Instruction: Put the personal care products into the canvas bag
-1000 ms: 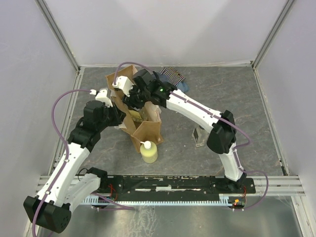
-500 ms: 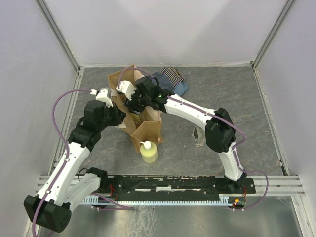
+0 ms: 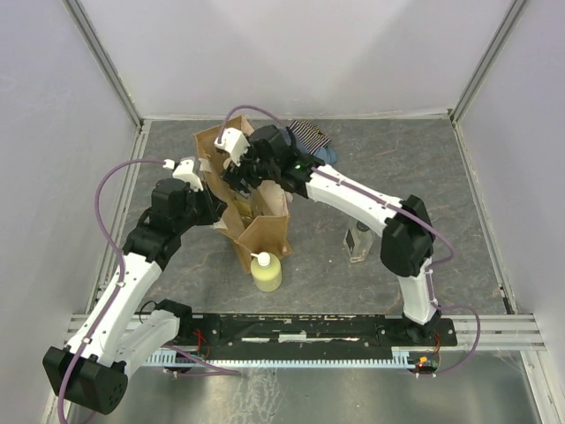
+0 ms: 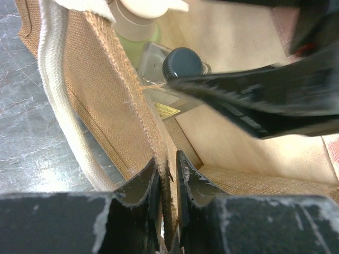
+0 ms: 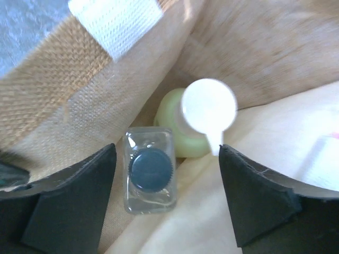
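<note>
The top camera hangs high above the near edge of the table (image 3: 424,177), facing down on all of it, with the canvas bag (image 3: 263,234) left of centre. The left wrist camera sits pressed close against the bag's side wall, looking along it into the bag. The right wrist camera looks straight down through the bag's mouth, close in. Both wrist views share the bag's floor — the clear square bottle (image 5: 150,172) and the green bottle (image 5: 177,129) touching it.

Grey table (image 3: 441,177): canvas bag (image 3: 265,234), yellow bottle (image 3: 267,274), clear bottle (image 3: 357,243), cloths (image 3: 313,137)
</note>
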Controlling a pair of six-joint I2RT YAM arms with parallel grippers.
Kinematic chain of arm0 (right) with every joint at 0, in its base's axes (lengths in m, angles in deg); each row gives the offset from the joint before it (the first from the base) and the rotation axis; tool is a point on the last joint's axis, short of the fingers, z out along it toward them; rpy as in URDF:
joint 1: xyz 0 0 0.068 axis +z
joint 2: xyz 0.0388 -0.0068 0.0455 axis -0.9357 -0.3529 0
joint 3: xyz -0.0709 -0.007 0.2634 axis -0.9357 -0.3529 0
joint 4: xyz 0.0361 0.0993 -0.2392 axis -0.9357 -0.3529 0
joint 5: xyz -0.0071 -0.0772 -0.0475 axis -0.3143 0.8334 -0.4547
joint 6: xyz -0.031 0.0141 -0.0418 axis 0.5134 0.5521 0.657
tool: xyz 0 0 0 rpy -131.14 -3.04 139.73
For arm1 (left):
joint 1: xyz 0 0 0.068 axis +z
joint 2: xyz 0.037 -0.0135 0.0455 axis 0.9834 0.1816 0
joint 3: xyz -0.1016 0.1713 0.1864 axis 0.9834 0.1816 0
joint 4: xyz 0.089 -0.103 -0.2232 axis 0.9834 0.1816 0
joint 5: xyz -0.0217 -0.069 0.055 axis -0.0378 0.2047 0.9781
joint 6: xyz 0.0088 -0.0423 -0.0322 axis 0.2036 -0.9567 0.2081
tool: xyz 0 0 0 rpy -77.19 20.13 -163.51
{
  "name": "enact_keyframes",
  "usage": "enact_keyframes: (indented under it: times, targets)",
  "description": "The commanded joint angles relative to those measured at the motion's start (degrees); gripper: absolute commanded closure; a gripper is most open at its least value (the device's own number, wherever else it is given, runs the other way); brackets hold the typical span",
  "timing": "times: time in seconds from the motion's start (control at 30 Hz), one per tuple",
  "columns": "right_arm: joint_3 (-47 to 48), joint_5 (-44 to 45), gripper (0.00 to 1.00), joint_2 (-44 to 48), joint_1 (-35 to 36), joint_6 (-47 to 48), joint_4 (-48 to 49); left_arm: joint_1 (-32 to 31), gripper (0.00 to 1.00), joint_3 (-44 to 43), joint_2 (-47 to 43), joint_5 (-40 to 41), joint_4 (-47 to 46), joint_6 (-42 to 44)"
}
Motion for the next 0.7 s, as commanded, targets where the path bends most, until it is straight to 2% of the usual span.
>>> enact_keyframes:
  times: [0.0, 0.2, 0.27, 0.5, 0.57, 0.67]
  targets:
    - [0.90, 2.90, 0.11, 8.66, -0.44, -0.43, 2.15, -0.30, 0.78, -0.20, -0.14, -1.45, -0.85, 0.66]
    - [0.23, 10.26, 0.08, 16.06, -0.43, -3.03, -1.35, -0.30, 0.78, 0.07, -0.14, -1.25, -0.85, 0.57]
    - [-2.17, 15.76, 0.05, 20.13, -0.43, -4.83, -2.56, -0.30, 0.78, 0.29, -0.27, -1.06, -0.87, 0.62]
    - [-18.18, 42.47, 0.00, 36.09, -0.66, -11.01, -10.35, -0.29, 0.76, 0.34, -0.32, -0.81, -0.89, 0.70]
    - [-22.55, 47.03, 0.00, 39.99, -1.35, -15.10, -14.73, -0.29, 0.76, 0.43, -0.23, -0.70, -0.88, 0.70]
    - [-28.55, 48.79, 0.00, 45.55, -2.90, -22.19, -20.70, -0.30, 0.75, 0.43, -0.03, -0.62, -0.83, 0.86]
